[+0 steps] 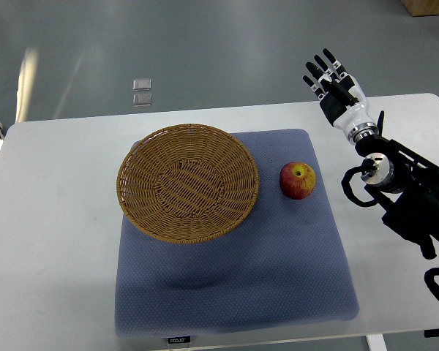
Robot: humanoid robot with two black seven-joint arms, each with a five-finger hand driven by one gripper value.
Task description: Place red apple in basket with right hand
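— White surface (51, 219) under me, grey floor beyond it, and a blue-grey textured mat (234, 285) spread across the middle. What am I reaching for?

— Your round red apple with the yellow patch by its stem (298, 180). It sits on the mat, just beside the right rim of the shallow round woven wicker basket (188, 183), not touching it. The basket holds nothing yet.

— And my right hand (336, 91)?

— Raised past the far right corner of the mat, well apart from the apple, fingers spread and holding nothing. I see only a bit of my left hand, at the far left edge of the view.

— How do I expect the fruit to behave?

— I'd judge it firm and fairly light, smooth-skinned, so a bit slippery, and round enough to roll if nudged. I'd come down over it and close the fingers around its widest part, with the thumb opposite them, squeezing only enough to lift, since a hard pinch could bruise it
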